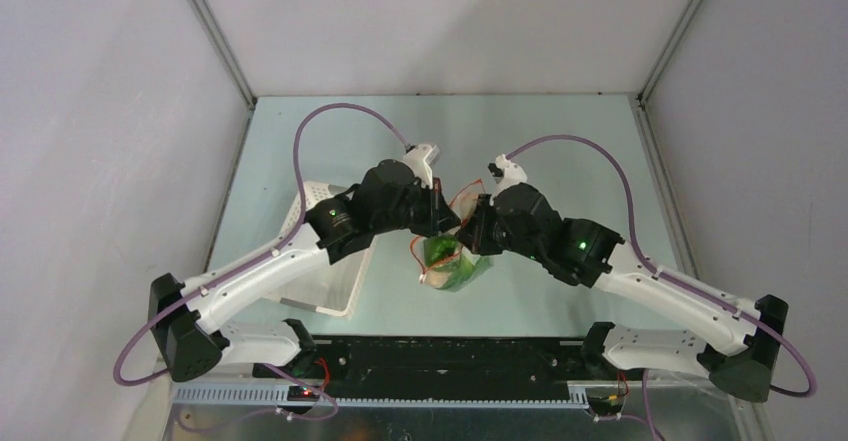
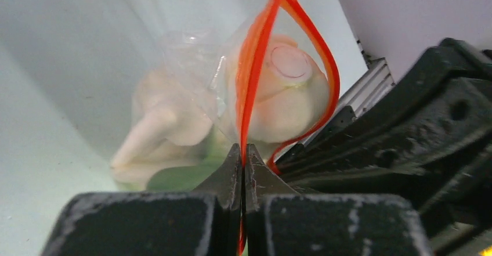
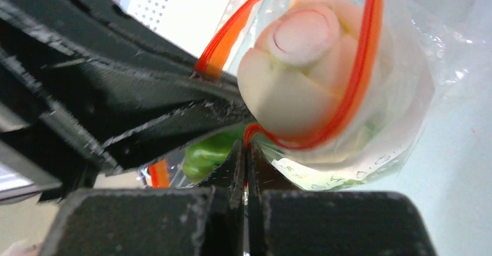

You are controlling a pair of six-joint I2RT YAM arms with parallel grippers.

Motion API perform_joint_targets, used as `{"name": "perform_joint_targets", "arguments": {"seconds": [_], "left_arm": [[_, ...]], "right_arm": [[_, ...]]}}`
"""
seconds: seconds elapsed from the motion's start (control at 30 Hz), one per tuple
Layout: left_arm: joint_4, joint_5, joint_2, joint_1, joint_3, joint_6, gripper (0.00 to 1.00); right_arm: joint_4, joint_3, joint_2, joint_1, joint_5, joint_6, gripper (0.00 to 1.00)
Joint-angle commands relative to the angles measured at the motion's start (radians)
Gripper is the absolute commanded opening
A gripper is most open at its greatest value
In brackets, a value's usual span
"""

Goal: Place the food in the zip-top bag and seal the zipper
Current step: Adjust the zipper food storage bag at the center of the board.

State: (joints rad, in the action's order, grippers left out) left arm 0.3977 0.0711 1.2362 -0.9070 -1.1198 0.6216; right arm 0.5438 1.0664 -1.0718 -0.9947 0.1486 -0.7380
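The zip-top bag (image 1: 455, 266) stands upright between my two grippers, with green and white food (image 1: 445, 253) inside. My left gripper (image 1: 449, 225) is shut on the red-orange zipper (image 2: 255, 64) at one end of the mouth. My right gripper (image 1: 471, 231) is shut on the zipper (image 3: 362, 64) at the other end. The mouth gapes open, and the strip loops around the cut white base of a bok choy (image 3: 296, 64). A green leaf (image 3: 206, 151) and another pale lumpy piece (image 2: 162, 128) lie lower in the clear plastic (image 2: 185, 53).
A white perforated basket (image 1: 340, 283) sits to the left, partly under the left arm, and shows again as the basket (image 3: 174, 6) behind the bag. The two gripper bodies almost touch over the bag. The table's near rail (image 1: 450, 356) runs just below.
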Motion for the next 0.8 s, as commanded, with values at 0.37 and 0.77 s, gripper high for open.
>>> {"name": "perform_joint_targets", "arguments": {"seconds": [0.37, 0.77], "left_arm": [[-0.116, 0.15, 0.062, -0.022, -0.023, 0.087, 0.0], [-0.071, 0.183, 0.101, -0.027, -0.064, 0.085, 0.0]], "right_arm": [[-0.113, -0.014, 0.026, -0.007, 0.197, -0.043, 0.0], [-0.208, -0.026, 0.064, 0.01, 0.07, 0.033, 0.0]]}}
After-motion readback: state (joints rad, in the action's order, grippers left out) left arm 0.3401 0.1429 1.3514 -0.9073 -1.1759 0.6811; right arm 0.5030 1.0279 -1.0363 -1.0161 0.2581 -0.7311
